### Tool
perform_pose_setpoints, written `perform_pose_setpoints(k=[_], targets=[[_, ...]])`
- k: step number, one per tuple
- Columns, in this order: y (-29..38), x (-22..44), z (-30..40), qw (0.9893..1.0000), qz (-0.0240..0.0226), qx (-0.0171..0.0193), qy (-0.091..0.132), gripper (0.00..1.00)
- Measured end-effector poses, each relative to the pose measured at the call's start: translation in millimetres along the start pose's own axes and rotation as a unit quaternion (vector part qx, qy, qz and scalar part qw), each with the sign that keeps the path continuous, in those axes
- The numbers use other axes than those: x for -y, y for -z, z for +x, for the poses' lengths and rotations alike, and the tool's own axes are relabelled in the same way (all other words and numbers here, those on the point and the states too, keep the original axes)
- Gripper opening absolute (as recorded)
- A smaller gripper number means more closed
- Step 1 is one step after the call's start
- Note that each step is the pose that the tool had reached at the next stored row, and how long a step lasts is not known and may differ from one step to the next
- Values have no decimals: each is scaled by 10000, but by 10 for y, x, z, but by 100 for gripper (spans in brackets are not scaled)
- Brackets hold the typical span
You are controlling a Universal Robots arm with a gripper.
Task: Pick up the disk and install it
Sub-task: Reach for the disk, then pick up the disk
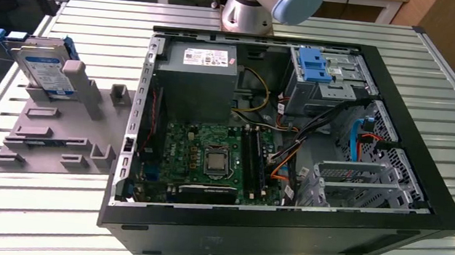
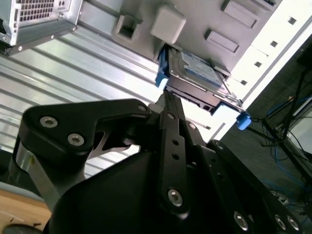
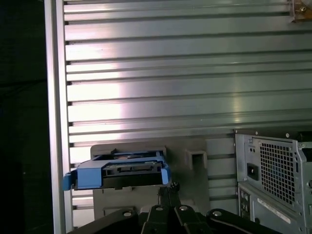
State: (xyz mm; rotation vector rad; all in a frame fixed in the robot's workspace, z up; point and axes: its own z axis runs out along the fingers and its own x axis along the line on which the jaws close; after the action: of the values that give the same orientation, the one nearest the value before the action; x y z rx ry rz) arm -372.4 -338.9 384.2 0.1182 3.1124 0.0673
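Standing upright in the grey holder (image 1: 54, 131) at the upper left of the exterior view, the disk (image 1: 42, 65) is not yet gripped. The pincer (image 2: 165, 96) is narrow, tips together, and holds nothing. Approaching like this, it may, I think, knock the blue carrier and tip the disk out. The table (image 1: 29, 221) is of ribbed metal slats, probably slippery. The open computer case (image 1: 284, 237) beside it is crowded with cables.

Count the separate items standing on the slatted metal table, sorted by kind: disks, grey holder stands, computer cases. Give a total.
disk: 1
grey holder stand: 1
open computer case: 1
Total: 3
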Motion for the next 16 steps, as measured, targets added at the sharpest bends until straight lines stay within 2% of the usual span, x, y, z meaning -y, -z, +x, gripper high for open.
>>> perform_pose_setpoints(k=[6, 9, 16], targets=[[2, 22, 272, 10000, 1, -1, 0, 11], [-1, 51, 380, 10000, 0, 0, 0, 11], [0, 53, 404, 10000, 0, 0, 0, 11]])
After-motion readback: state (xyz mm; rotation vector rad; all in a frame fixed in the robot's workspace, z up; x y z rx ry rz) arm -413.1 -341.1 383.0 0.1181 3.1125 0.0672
